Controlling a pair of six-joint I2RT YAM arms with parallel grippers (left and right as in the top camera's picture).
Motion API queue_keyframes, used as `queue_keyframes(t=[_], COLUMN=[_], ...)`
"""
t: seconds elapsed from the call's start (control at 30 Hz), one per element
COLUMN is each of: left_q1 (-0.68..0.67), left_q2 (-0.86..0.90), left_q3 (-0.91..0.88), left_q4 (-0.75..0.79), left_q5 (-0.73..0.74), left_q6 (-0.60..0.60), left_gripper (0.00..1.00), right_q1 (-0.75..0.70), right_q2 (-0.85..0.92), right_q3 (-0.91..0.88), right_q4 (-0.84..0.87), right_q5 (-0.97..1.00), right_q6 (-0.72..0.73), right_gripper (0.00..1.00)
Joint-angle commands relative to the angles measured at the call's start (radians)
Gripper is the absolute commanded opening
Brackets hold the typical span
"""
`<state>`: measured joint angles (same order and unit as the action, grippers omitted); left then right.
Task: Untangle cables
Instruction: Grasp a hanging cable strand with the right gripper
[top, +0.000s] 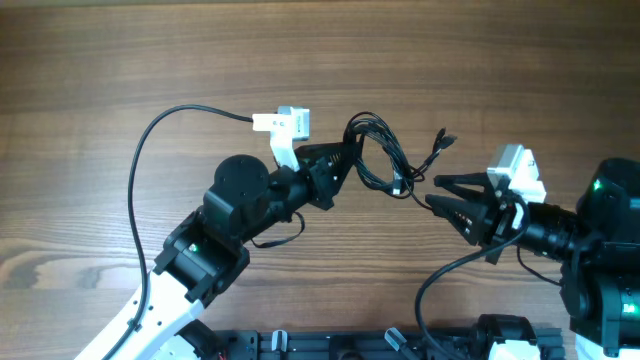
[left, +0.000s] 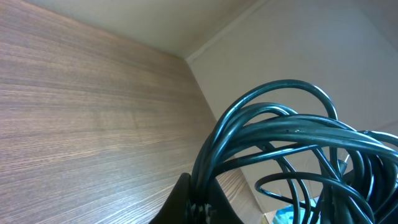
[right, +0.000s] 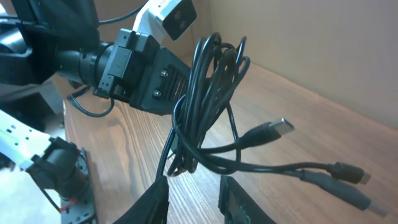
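The cables (top: 378, 152) are a coiled bundle of thin black wires, lifted off the wooden table. My left gripper (top: 347, 160) is shut on one side of the coil; its wrist view shows the strands (left: 280, 134) running down into its closed jaws (left: 202, 202). My right gripper (top: 433, 191) is open at the right end of the bundle. In its wrist view the coil (right: 208, 106) hangs just above and between its spread fingers (right: 196, 199), with loose ends and plugs (right: 283, 127) trailing right. The left gripper (right: 177, 99) shows there holding the coil.
A thicker black arm cable (top: 140, 150) arcs over the table at the left. A loose plug end (top: 445, 138) points up and to the right of the bundle. A cardboard box with something blue (left: 292, 214) lies beyond the table's far edge.
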<state>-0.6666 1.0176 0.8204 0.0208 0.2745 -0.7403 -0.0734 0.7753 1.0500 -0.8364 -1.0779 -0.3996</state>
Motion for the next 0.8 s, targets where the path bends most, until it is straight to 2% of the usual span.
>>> queue_keyframes(t=[0.0, 0.53, 0.57, 0.67, 0.77], left_q1=[-0.027, -0.077, -0.084, -0.088, -0.088], left_q2=[-0.002, -0.002, -0.002, -0.002, -0.002], left_q3=[0.017, 0.017, 0.017, 0.017, 0.017], left_q4=[0.006, 0.03, 0.037, 0.049, 0.051], left_q5=[-0.002, 0.006, 0.005, 0.005, 0.005], left_q6=[-0.012, -0.012, -0.012, -0.008, -0.008], left_gripper=[0.04, 0.04, 0.04, 0.04, 0.04], right_q1=[-0.002, -0.002, -0.002, -0.002, -0.002], right_q2=[0.0, 0.0, 0.0, 0.0, 0.0], right_q3=[0.019, 0.019, 0.019, 0.019, 0.019], right_q4=[0.016, 0.016, 0.016, 0.006, -0.011], right_q5=[-0.031, -0.107, -0.114, -0.074, -0.064], right_q6=[-0.101, -0.172, -0.177, -0.173, -0.172], right_gripper=[0.3, 0.31, 0.29, 0.07, 0.04])
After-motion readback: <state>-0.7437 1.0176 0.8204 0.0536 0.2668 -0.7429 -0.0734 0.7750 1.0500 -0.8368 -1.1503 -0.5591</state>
